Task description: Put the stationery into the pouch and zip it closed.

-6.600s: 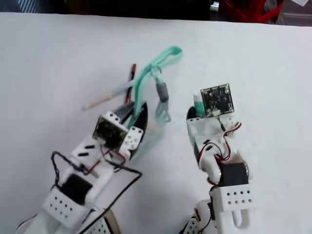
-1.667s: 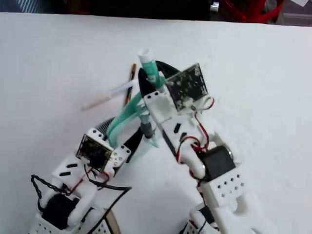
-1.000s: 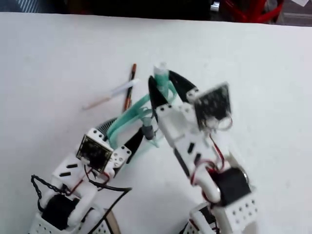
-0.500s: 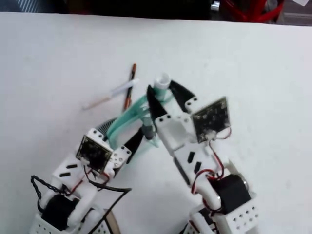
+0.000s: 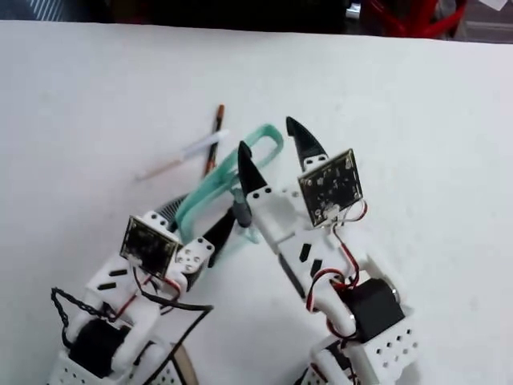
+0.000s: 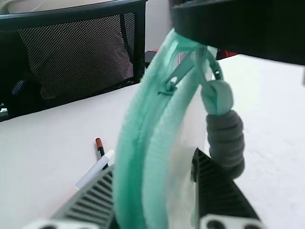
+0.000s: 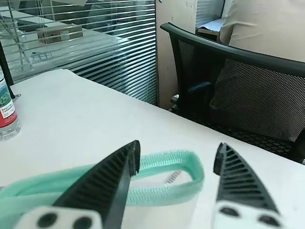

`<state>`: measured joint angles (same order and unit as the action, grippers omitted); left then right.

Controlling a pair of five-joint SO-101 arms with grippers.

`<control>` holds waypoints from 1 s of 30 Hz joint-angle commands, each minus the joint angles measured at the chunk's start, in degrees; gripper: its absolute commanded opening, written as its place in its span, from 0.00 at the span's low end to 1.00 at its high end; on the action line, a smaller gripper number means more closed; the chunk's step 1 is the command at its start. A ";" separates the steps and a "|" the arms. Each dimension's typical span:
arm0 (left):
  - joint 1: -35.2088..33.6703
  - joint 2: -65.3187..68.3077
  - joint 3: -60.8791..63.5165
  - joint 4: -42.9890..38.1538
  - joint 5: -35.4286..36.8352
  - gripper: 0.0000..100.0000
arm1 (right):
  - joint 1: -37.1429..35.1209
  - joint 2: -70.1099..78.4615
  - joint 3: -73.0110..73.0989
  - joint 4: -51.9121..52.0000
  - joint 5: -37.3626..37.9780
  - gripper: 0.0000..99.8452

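A clear pouch with a teal zip rim lies between the two arms, raised at its near end. My left gripper is shut on that end; in the left wrist view the pouch rim runs between its fingers, with the grey zip pull hanging beside it. My right gripper stands open over the pouch's far end, and the right wrist view shows the pouch rim looping between its black fingers. A red-tipped pen and a white pen lie on the table beyond the pouch.
White table with free room to the right and far left. A black cable loops by the left arm's base. A bottle stands far off on the table, and black mesh chairs stand past the table's edge.
The right gripper carried a teal-and-white stick over the pouch mouth, opened, and drew back. The stick is gone from between its fingers. The left arm kept hold of the pouch.
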<state>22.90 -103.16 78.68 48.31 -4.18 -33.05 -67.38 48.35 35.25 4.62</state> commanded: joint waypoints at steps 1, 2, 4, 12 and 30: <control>-0.57 0.22 -1.05 -1.76 0.70 0.18 | 0.57 0.13 -0.70 -0.66 -0.79 0.24; -0.57 0.22 -1.05 -1.76 0.70 0.18 | 0.57 0.13 -0.70 -0.66 -0.79 0.24; -0.57 0.22 -1.05 -1.76 0.70 0.18 | 0.57 0.13 -0.70 -0.66 -0.79 0.24; -0.57 0.22 -1.14 -1.67 0.70 0.08 | 6.81 -2.24 -2.29 0.48 -5.10 0.24; -25.98 -1.63 -10.64 -0.97 1.23 0.02 | 11.47 -0.04 8.26 -14.99 -10.02 0.24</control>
<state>-0.84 -104.04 71.74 47.96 -3.65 -16.70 -70.99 58.90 21.27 -11.56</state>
